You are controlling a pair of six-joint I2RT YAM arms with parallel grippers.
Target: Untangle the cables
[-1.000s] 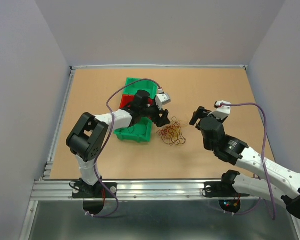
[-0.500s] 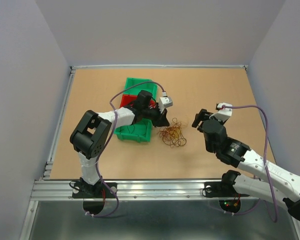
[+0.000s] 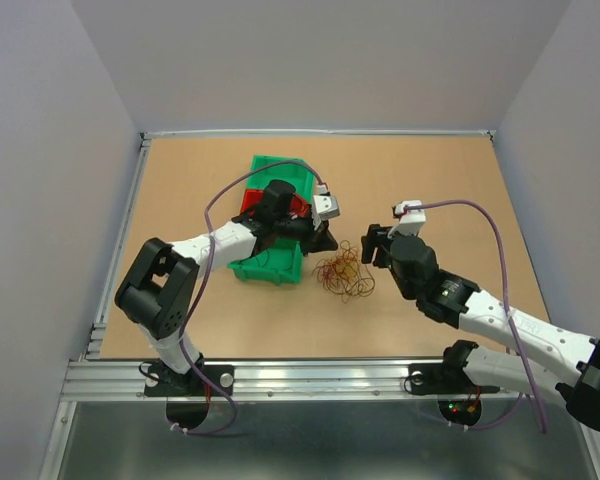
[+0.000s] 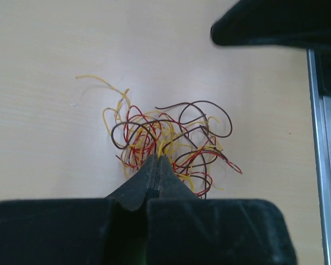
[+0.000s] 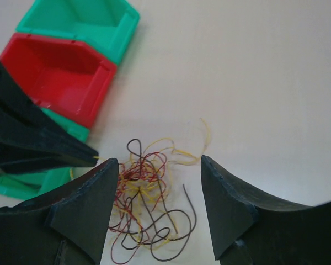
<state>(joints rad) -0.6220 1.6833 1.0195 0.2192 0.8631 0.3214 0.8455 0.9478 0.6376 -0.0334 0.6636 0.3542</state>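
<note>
Tan table [image 3: 430, 170], pale grey walls [image 3: 320, 60]

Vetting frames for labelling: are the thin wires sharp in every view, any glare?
Top external: even light, no glare, tangle of thin red, yellow and dark wires tiny. Left wrist: wires crisp, black left claw softer-edged. Right wrist: equally crisp.

Top camera looked steeply down from behind the arm bases [image 3: 185, 375] over the whole desk [image 3: 430, 180], left wrist camera sat low behind the left pincer [image 4: 156, 160], right wrist camera higher, all three shared the cables [image 3: 345, 270].
</note>
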